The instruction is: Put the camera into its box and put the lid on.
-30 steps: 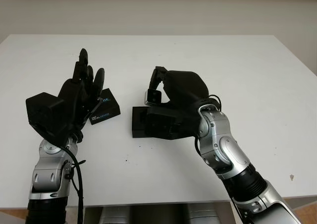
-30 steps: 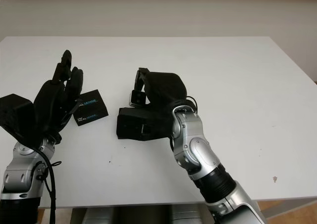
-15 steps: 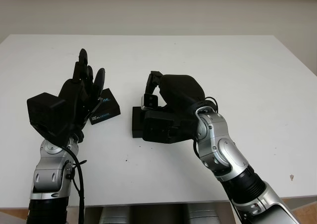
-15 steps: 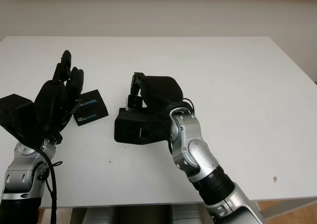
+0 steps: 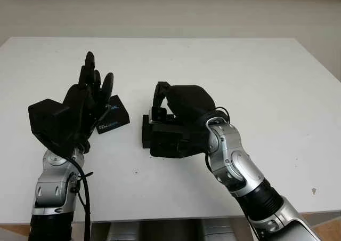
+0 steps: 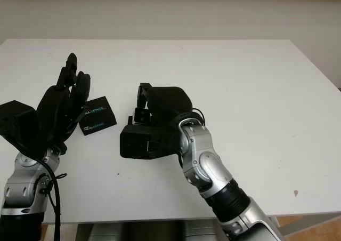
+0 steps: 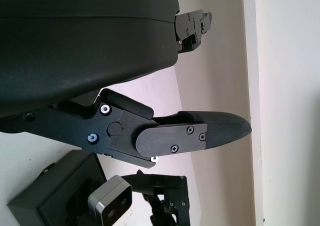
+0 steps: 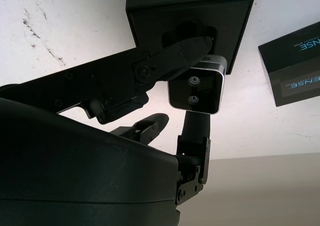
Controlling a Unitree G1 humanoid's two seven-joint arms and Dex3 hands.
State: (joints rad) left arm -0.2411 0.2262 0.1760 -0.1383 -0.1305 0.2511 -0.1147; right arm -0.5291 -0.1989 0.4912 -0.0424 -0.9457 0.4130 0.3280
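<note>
Fingers (image 8: 165, 66) of the right hand (image 5: 186, 99) are gripping the camera (image 8: 196, 88), a small silver block with two round lenses on its face. In the right wrist view one finger is crossing the camera's side while another is pressing on it from the opposite side. That hand is hanging near the middle of the white worktop (image 5: 256, 75), holding the camera just above the open black box (image 8: 187, 28), whose dark cavity is showing directly behind the camera. Whether the camera is touching the box's edge is hard to tell. In the head views the box is sitting under the hand, partly hidden by its black shell and wrist.

To the box's left, the black lid (image 5: 113, 118) with pale blue lettering is lying flat on the worktop, a little apart from the box. The left hand (image 5: 80, 105) is hovering open beside and partly over the lid's left end, its fingers (image 5: 89, 65) pointing away from the robot and holding nothing.
</note>
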